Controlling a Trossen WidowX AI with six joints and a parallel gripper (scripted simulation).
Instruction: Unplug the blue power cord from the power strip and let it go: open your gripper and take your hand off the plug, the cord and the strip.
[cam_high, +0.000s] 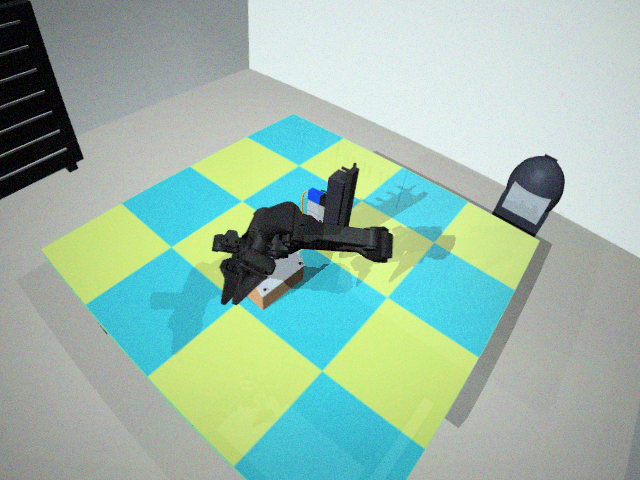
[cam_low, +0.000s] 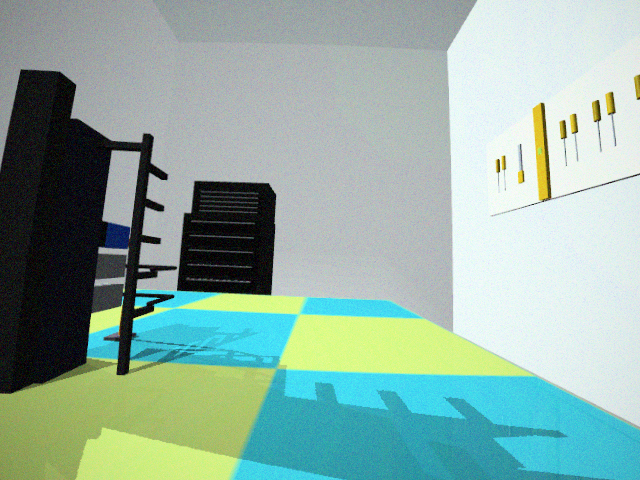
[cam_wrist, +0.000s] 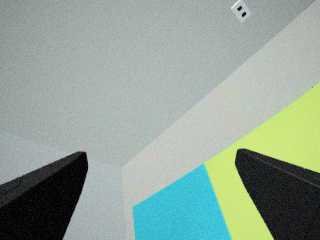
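My gripper (cam_high: 230, 302) (cam_wrist: 163, 158) is open, with nothing between its fingers in the wrist view. In the top view its fingers point down, left of the near end of a grey-topped block with orange-brown sides (cam_high: 283, 290). The arm covers part of that block, and I cannot tell whether it is the power strip. I cannot make out the blue power cord or its plug in any view. A small blue box (cam_high: 314, 195) (cam_low: 117, 235) sits above pale boxes behind the arm; an orange cable (cam_high: 302, 201) curves beside it.
A tall black upright block (cam_high: 337, 198) (cam_low: 56, 232) stands behind the arm, with a black pronged rail (cam_low: 135, 248) beside it. The checkered table top (cam_high: 320, 325) (cam_low: 361, 341) lies below. A dark rounded object (cam_high: 537, 180) is past the table's right edge. Black drawer cabinets (cam_high: 36, 103) (cam_low: 227, 242) stand farther off.
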